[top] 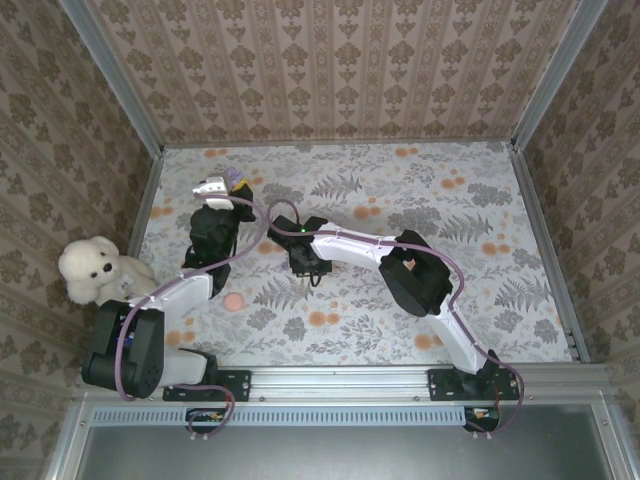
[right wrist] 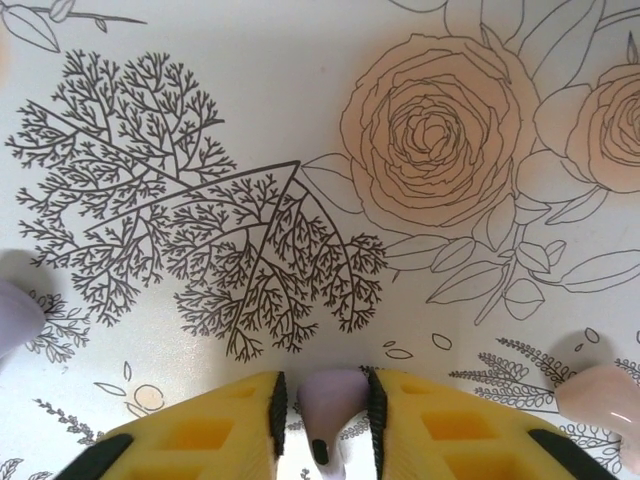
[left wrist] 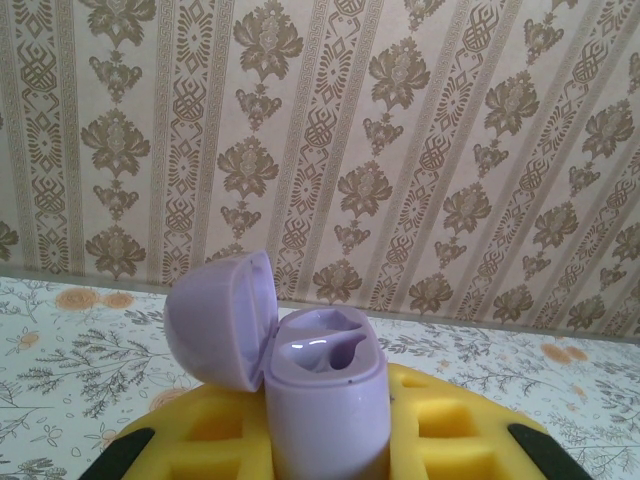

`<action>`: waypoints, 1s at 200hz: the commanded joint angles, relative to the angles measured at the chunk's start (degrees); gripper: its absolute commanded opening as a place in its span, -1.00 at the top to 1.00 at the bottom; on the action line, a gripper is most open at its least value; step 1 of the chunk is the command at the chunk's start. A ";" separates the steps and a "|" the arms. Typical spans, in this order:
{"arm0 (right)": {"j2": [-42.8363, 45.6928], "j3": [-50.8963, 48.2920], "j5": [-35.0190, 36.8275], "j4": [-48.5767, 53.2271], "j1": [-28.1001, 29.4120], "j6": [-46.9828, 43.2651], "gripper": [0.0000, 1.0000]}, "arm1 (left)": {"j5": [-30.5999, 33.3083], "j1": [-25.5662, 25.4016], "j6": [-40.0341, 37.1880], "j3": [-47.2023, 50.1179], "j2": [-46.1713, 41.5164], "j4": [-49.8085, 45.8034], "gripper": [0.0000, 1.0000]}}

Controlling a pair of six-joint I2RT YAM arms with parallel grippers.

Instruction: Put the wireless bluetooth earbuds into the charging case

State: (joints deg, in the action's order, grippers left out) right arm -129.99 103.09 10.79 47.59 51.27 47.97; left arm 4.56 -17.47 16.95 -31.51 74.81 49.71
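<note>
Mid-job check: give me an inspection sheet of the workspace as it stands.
Surface: table, floral top, flat.
Job's things: case open, slots empty; earbud on the table; another lavender piece, unclear.
Clutter: plush; pink lump.
Grippers: left gripper shut on case; right gripper astride earbud, grip unclear.
Cables: purple cables along both arms.
Surroundings: wallpapered walls.

White plush toy dog point(top: 95, 270) at the left edge of the tabletop point(top: 480, 230), hard by the left wall. Floral cloth with ferns and orange blossoms across the whole tabletop. Small pink lump point(top: 232, 302) on the cloth, apart from the plush, too small to identify. Beige damask wallpaper point(top: 340, 60) on three sides
</note>
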 commanded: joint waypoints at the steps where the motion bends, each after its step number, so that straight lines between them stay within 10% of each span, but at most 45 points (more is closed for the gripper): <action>1: -0.99 0.84 1.28 1.63 0.31 -0.46 0.47 | 0.28 0.51 0.91 0.36 -1.43 2.25 1.00; 200: 24.16 -17.96 4.22 -14.97 -3.47 -1.22 0.67 | -13.04 0.43 1.84 0.39 2.68 9.68 1.00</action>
State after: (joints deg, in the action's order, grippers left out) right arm -112.18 87.85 12.36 36.53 49.63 47.94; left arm -2.63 -17.47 17.87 -31.51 76.07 52.93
